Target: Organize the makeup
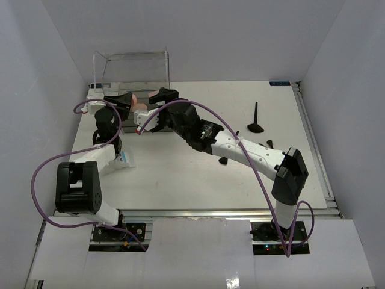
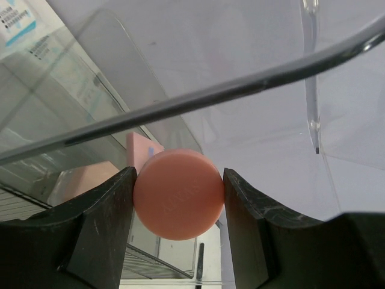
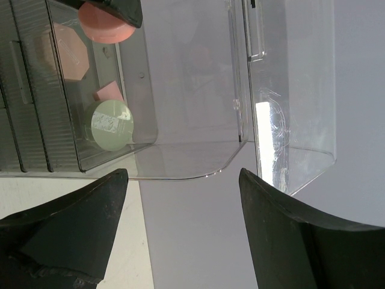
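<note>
1. While it looks light and rigid, the round salmon-pink plastic disc (image 2: 178,194) has a smooth curved rim that could roll or squirt out. The best hold is across its full width, on opposite sides of the rim.
2. That is the hold now: the left end effector (image 2: 178,180) is clenched on it, with black fingers (image 2: 114,205) touching the rim on both sides.
3. The disc hangs off the surface (image 1: 198,180) at the big clear plastic box (image 1: 132,60). I cannot tell whether it is past the wall yet.
4. Just behind it lies a small pink rectangular palette (image 2: 143,149). A pale green round disc (image 3: 111,124) rests in the box nearby, so a gentle drop is wise to spare the lids.
5. The right end effector (image 3: 183,180) faces the box, spread wide and holding nothing.
6. A slim black brush (image 1: 255,117) lies well apart on the right, thin and low, and is best pinched mid-handle.
</note>
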Motion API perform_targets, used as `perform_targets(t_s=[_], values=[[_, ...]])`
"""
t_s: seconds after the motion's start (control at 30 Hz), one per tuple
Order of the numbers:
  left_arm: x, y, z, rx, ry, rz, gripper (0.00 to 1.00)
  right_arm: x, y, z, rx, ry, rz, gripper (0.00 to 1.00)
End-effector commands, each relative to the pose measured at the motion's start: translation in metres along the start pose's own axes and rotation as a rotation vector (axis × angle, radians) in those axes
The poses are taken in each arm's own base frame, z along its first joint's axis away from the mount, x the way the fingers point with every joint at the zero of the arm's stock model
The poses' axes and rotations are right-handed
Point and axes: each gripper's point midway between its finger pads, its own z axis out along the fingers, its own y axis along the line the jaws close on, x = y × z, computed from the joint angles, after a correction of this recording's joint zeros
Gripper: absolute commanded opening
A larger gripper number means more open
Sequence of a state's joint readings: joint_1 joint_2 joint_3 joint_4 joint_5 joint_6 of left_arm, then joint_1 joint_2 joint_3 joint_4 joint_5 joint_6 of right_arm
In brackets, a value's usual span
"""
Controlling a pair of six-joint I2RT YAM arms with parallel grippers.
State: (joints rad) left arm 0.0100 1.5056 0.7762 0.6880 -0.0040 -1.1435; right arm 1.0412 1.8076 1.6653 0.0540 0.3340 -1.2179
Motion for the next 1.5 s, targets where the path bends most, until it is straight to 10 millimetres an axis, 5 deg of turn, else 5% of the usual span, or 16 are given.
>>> perform_targets(t_s=[0.0, 0.3, 1.1, 1.47], values=[[0.000, -0.025, 0.008, 0.043, -0.016, -0.005, 0.36, -0.010, -0.035, -0.009, 0.099, -0.030, 0.038, 0.81], [0.007, -0.012, 0.015, -0.018, 0.002, 0.008, 0.49, -0.010, -0.034, -0.009, 0.097, -0.029, 0.039, 0.81], [0.021, -0.016, 0.021, -0.040, 0.057, 0.103, 0.78, -0.009, -0.032, -0.009, 0.093, -0.027, 0.039, 0.81], [0.024, -0.038, 0.013, 0.031, 0.105, 0.108, 0.77, -0.009, -0.031, -0.009, 0.092, -0.027, 0.040, 0.81]])
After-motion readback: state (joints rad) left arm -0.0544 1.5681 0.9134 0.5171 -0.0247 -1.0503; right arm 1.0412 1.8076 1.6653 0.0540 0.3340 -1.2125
